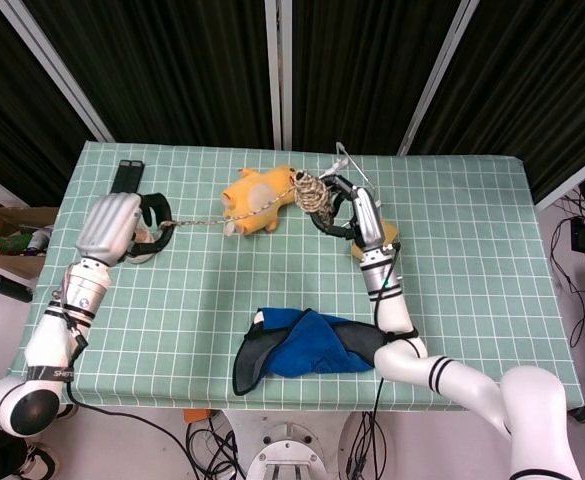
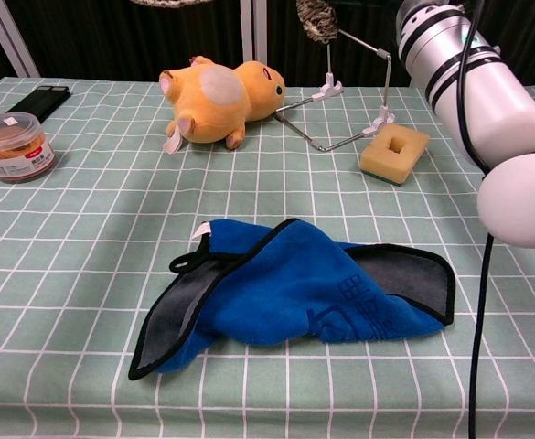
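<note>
My right hand clamps the ball of twine above the plush toy, my left hand pinching the loose end so the strand hangs slack.

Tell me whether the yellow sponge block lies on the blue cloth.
No, the yellow sponge block sits apart on the green checked tablecloth.

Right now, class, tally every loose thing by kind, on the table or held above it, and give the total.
Plush toy: 1
Blue cloth: 1
Sponge block: 1
Wire stand: 1
Jar: 1
Long black object: 1
Twine ball: 1
Total: 7
</note>
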Motion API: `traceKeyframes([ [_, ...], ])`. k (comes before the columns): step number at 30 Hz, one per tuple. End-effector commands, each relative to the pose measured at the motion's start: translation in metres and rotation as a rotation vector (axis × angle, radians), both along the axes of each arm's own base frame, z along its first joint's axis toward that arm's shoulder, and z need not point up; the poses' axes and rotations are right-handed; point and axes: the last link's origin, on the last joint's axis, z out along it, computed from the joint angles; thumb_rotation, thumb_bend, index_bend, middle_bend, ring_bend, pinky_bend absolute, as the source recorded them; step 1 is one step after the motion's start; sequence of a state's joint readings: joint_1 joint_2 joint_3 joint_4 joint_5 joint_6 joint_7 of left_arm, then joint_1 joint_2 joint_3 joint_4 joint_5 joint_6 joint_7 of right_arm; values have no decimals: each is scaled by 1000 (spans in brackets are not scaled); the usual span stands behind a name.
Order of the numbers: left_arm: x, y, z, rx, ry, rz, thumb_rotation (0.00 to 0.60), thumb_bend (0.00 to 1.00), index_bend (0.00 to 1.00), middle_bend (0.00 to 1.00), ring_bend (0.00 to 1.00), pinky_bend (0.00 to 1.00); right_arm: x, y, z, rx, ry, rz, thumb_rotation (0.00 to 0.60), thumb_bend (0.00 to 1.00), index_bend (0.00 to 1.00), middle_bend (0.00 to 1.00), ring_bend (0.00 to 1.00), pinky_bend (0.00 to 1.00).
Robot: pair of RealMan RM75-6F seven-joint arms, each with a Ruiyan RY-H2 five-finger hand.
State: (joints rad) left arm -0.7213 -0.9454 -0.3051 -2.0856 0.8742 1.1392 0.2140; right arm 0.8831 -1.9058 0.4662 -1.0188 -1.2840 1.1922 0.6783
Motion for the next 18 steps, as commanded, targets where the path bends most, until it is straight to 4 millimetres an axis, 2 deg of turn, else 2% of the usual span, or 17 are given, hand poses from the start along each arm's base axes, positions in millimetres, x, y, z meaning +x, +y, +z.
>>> traceKeyframes([
  [1, 15, -8, -2, 19, 31, -72, 600, 533, 729, 601, 571, 704, 5, 1, -6, 13, 9, 2, 600, 742, 781, 579, 563, 723],
  [9, 62, -24, -4, 30, 12, -202, 600, 533, 736, 621, 584, 697, 25, -4, -27, 73, 96, 14, 600, 750, 781, 579, 563, 723],
  [18, 110, -27, -16, 19, 67, -275, 600, 533, 738, 629, 589, 695, 42, -1, -47, 105, 186, 68, 600, 760, 781, 579, 562, 723],
])
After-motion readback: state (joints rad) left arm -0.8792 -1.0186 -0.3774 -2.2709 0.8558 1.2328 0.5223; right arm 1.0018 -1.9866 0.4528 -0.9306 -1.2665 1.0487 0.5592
